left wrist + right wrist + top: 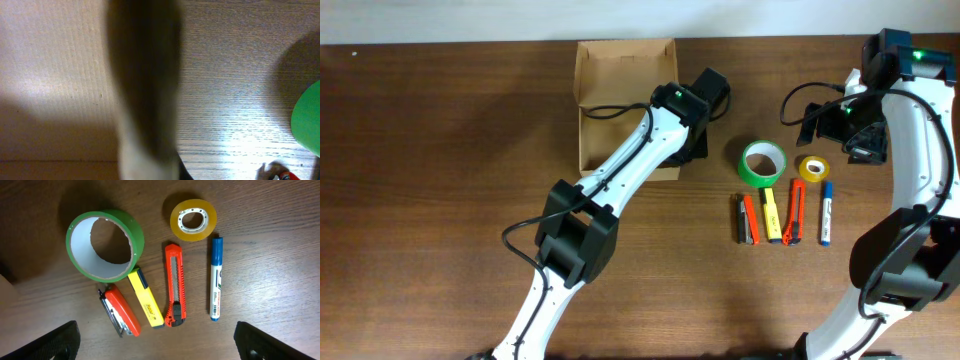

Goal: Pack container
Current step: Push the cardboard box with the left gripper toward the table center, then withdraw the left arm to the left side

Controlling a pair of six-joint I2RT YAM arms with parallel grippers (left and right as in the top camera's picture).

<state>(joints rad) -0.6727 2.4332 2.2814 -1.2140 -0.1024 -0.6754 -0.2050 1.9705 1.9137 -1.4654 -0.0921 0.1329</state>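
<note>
The container (600, 135), a plain brown cardboard box, sits at the far side of the wooden table (440, 200), left of the small things, with its flap lid folded back and its inside bare. The left arm reaches across the box, and the left gripper (692, 135) is down at the box's right wall. From its own camera I see cardboard on one side, wood grain on the other and a dark blur straight down the middle. Its jaws are closed, but I cannot tell whether they pinch the wall or only stand against it.

To the right of the box the small things lie close together. A green tape roll (105, 245) lies flat, with a smaller yellow tape roll (193, 219) beside it. Nearer me runs a row (neatly side by side): a small orange stapler (120, 311), a yellow highlighter (145, 297) whose tip touches the green roll, an orange utility knife (175, 285) and a blue marker (216, 277).

The right gripper (156, 340) hangs above this group, its jaws spread wide and holding nothing.
</note>
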